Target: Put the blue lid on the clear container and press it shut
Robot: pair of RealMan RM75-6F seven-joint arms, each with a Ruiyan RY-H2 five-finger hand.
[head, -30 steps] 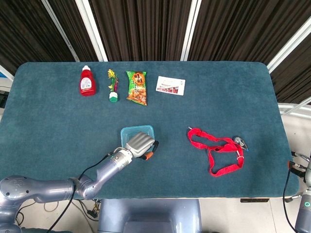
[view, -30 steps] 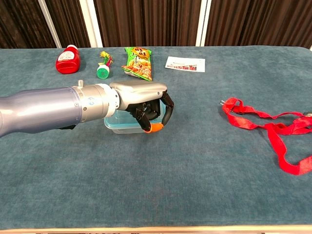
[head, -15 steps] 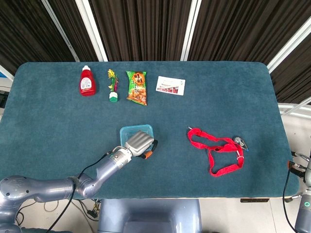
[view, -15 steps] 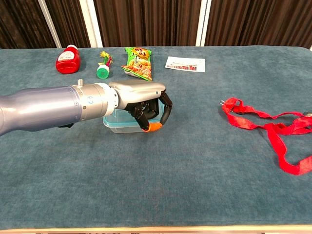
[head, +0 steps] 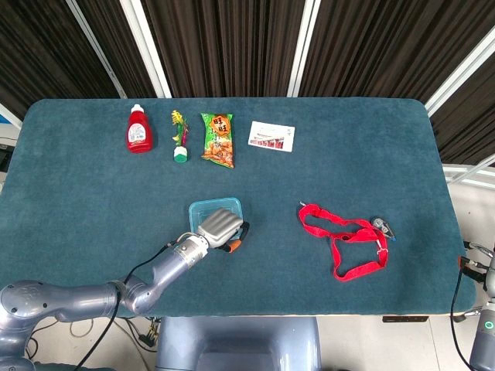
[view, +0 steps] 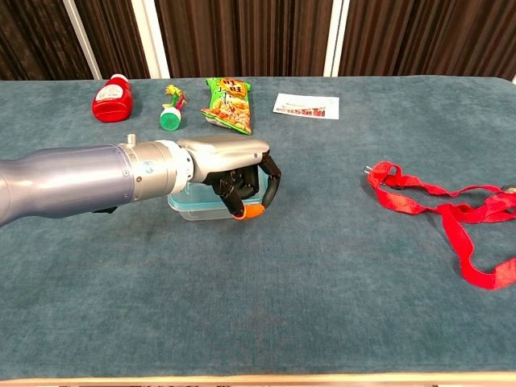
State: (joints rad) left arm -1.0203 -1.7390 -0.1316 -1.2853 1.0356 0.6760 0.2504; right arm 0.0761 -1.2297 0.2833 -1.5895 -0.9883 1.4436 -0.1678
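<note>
A shallow clear container (view: 189, 207) with rounded corners sits flat on the table, left of the middle and toward the near edge. The blue lid (head: 210, 209) lies level on top of it; its near right part is hidden, so the seal cannot be judged

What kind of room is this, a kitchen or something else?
Probably a robot test lab, not a kitchen: a felt-covered table before dark curtains, unrelated props like a ketchup bottle and a red strap.

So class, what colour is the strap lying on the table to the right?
Red; the strap shows best in the head view.
</note>
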